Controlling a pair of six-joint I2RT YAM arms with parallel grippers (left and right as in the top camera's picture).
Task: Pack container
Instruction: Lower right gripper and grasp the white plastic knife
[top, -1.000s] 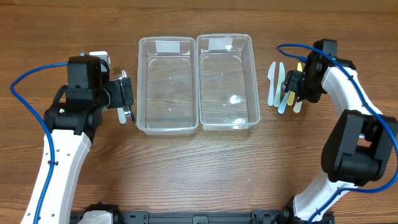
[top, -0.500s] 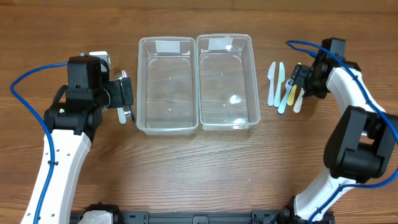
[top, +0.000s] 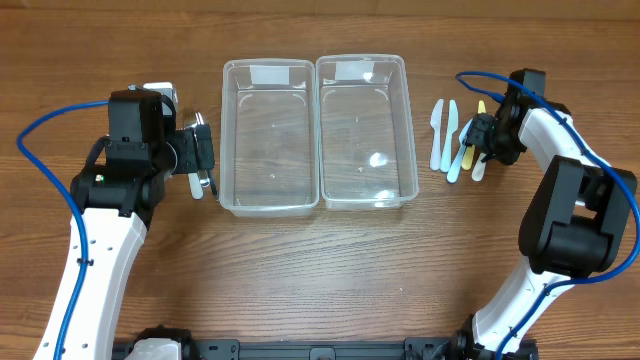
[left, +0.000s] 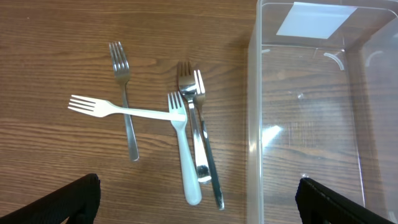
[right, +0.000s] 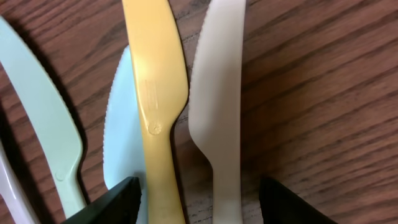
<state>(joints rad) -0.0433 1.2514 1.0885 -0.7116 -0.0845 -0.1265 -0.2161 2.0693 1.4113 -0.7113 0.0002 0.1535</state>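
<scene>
Two clear plastic containers stand side by side, the left one (top: 226, 140) and the right one (top: 410, 130), both empty. Several forks, metal (left: 199, 124) and white plastic (left: 185, 155), lie left of the left container's wall (left: 255, 124). My left gripper (left: 199, 202) hovers open above them, holding nothing; in the overhead view the left gripper (top: 203, 165) hides most of the forks. Right of the containers lie a pale green knife (top: 436, 135), light blue knife (top: 452, 145), yellow knife (right: 155, 93) and white knife (right: 221, 93). My right gripper (right: 202, 202) is low over them, open, its jaws straddling the yellow and white handles.
The wood table (top: 320, 270) runs in front of the containers. A blue cable (top: 40, 130) loops off the left arm and another cable (top: 580, 150) along the right arm. The containers' long walls touch in the middle.
My right gripper has shifted slightly over the knives and its jaws have narrowed a little. The left arm and the forks have not moved.
</scene>
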